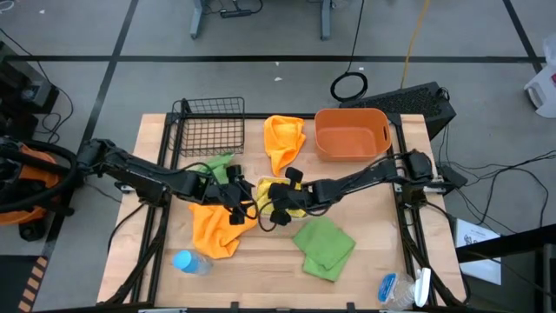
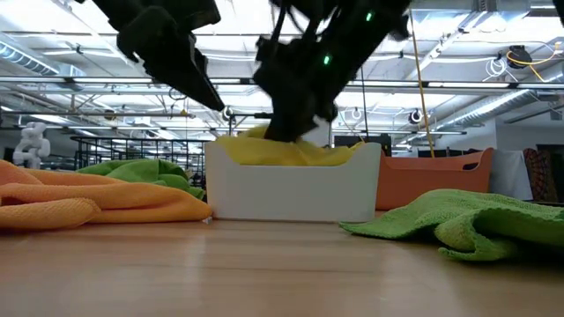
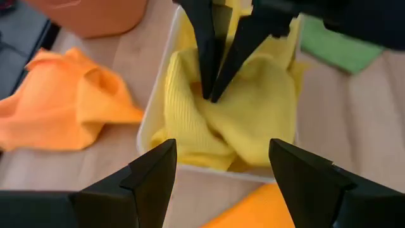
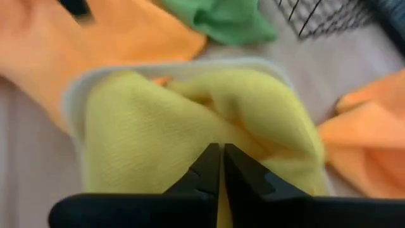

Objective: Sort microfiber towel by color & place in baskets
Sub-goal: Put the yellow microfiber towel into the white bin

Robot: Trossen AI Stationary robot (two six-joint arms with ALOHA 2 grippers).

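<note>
Right claw [image 3: 212, 95] closed, tips pressed into yellow towel [image 3: 253, 114] lying in white tray [image 2: 291, 189] mid-table. Left claw [image 3: 218, 174] wide open, empty, hovering just beside tray. Orange towel [image 1: 213, 228] and green towel [image 1: 326, 248] on table [image 1: 261, 261].

Ribbed matt yellow cloth [image 3: 240, 120], smooth white plastic tray [image 2: 291, 189], pale wood-grain table [image 1: 382, 235], black wire-mesh basket [image 1: 211, 126]

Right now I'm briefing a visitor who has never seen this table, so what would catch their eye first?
Probably the white tray at mid-table, heaped with yellow towel, where the right gripper presses shut into the cloth while the left gripper waits open just short of it. Next, the bright cloths around it: orange towels front-left and behind, a green towel front-right.
</note>
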